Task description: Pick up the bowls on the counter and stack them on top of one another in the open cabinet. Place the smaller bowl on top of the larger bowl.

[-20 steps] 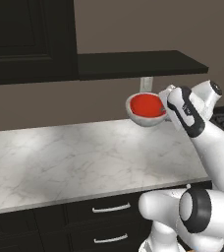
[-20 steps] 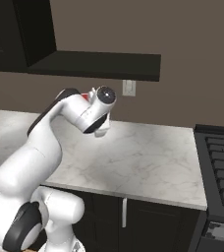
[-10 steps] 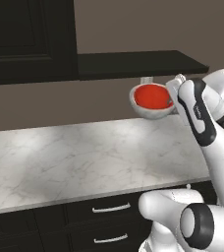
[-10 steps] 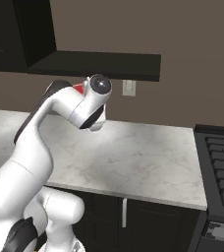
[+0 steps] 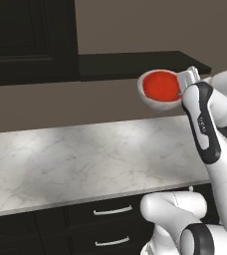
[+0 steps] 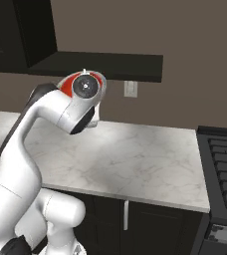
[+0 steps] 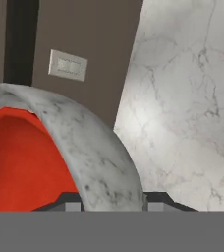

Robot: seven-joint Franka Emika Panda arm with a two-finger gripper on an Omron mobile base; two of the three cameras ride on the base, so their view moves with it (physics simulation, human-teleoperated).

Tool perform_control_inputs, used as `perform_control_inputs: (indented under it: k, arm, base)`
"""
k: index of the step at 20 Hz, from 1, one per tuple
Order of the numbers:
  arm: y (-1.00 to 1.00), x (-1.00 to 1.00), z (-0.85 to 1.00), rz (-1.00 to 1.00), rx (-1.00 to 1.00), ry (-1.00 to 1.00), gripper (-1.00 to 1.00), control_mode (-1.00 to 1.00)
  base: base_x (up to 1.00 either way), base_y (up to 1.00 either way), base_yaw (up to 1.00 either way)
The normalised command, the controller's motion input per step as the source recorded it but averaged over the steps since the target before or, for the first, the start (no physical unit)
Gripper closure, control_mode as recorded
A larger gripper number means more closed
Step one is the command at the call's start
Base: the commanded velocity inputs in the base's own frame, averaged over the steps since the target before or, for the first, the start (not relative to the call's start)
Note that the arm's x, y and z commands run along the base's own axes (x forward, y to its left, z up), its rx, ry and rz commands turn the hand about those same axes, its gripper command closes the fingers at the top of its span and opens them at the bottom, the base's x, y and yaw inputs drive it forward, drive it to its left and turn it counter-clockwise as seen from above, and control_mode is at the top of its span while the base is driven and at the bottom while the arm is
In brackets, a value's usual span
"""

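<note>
Hand (image 7: 111, 199) part-closed on speckled bowl (image 5: 155, 101) rim, red bowl (image 5: 161, 85) nested inside

Overall light: soft, even, moderately dim; rendered look, no noise.
Table (image 5: 75, 154): brightest surface; a pale sheen left of centre in the left base view, no hard glare.
Shelf (image 6: 110, 64): near black, underside detail lost in shade.
Wall (image 5: 135, 25): flat brown, darker band beneath the shelf.
Sharpness: crisp edges in both base views; hand view slightly soft up close.
Distortion: none evident at edges.
</note>
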Motion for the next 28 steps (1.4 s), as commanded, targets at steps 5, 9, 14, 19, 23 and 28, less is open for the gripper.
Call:
perform_control_inputs:
  k: [5, 9, 14, 19, 23, 28]
  arm:
    - [0.0, -0.08, 0.38, -0.17, 0.02, -0.09, 1.0, -1.0]
    - [0.0, 0.0, 0.53, -0.13, 0.06, 0.0, 1.0, -1.0]
    - [0.0, 0.0, 0.64, -0.09, 0.1, 0.0, 1.0, -1.0]
    - [0.0, 0.0, 0.65, -0.07, 0.11, 0.0, 1.0, -1.0]
    - [0.0, 0.0, 0.66, -0.05, 0.12, 0.04, 1.0, -1.0]
    - [0.0, 0.01, 0.48, -0.02, 0.12, 0.06, 1.0, -1.0]
  base:
    - [0.0, 0.0, 0.0]
    - [0.0, 0.0, 0.0]
    - [0.0, 0.0, 0.0]
    - [0.0, 0.0, 0.0]
    - [0.0, 0.0, 0.0]
    - [0.0, 0.0, 0.0]
